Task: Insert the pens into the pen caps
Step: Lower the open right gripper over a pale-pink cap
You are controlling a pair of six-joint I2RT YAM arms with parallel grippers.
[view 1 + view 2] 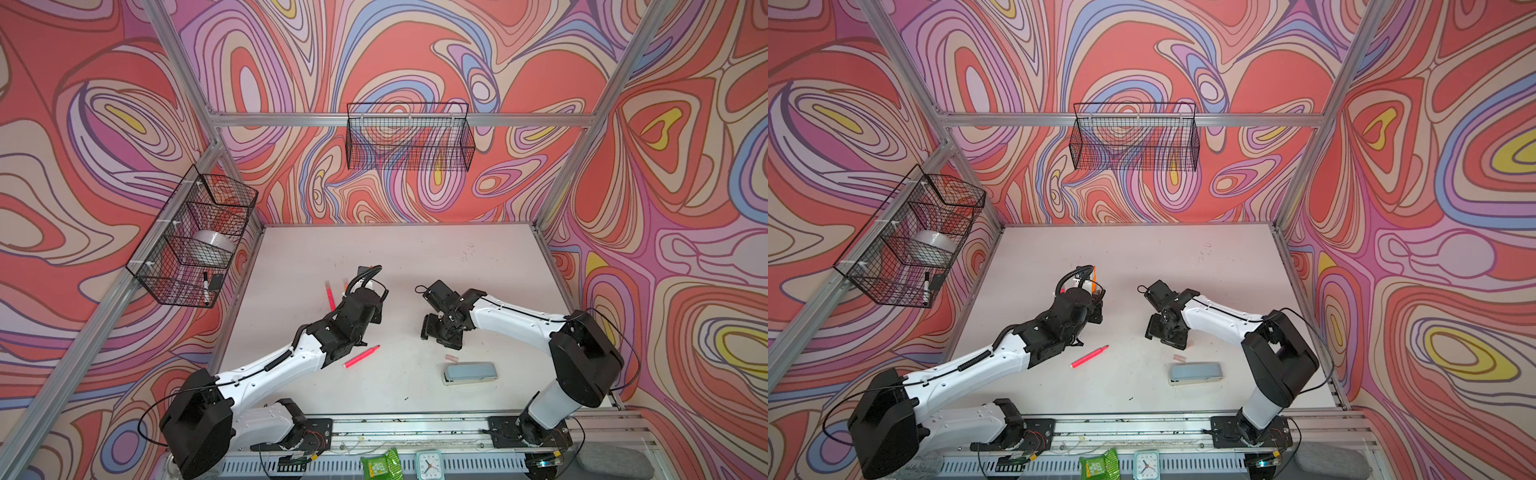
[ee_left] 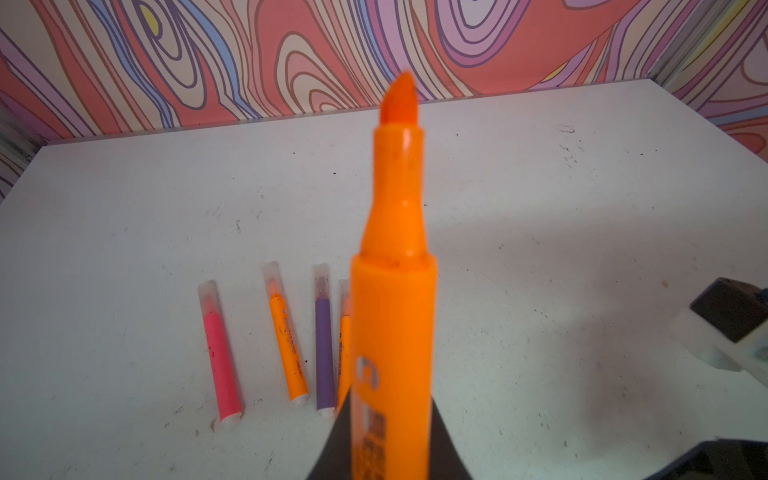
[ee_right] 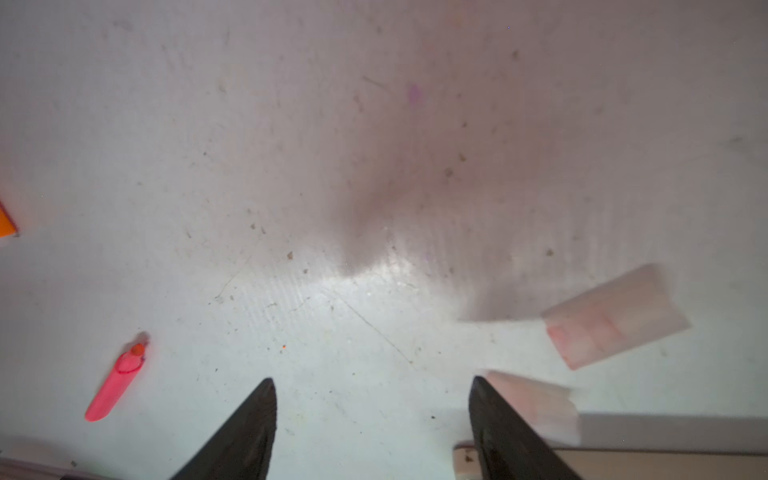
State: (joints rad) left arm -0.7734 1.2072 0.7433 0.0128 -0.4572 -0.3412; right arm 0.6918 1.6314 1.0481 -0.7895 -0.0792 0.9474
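Now we clamp the uncapped orange pen (image 2: 395, 291) in the left gripper (image 2: 390, 449); the right gripper (image 3: 374, 415), open and empty, must next grab the pen cap (image 1: 451, 357) lying right of centre in a top view.

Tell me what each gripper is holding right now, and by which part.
The left gripper holds an uncapped orange pen by its barrel, bare tip pointing away. The right gripper is open and holds nothing.

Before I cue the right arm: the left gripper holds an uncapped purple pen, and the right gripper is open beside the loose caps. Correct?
Wrong colour: the left wrist view shows the left gripper holding an orange pen, not purple. It is uncapped, and the right gripper is open beside the loose caps.
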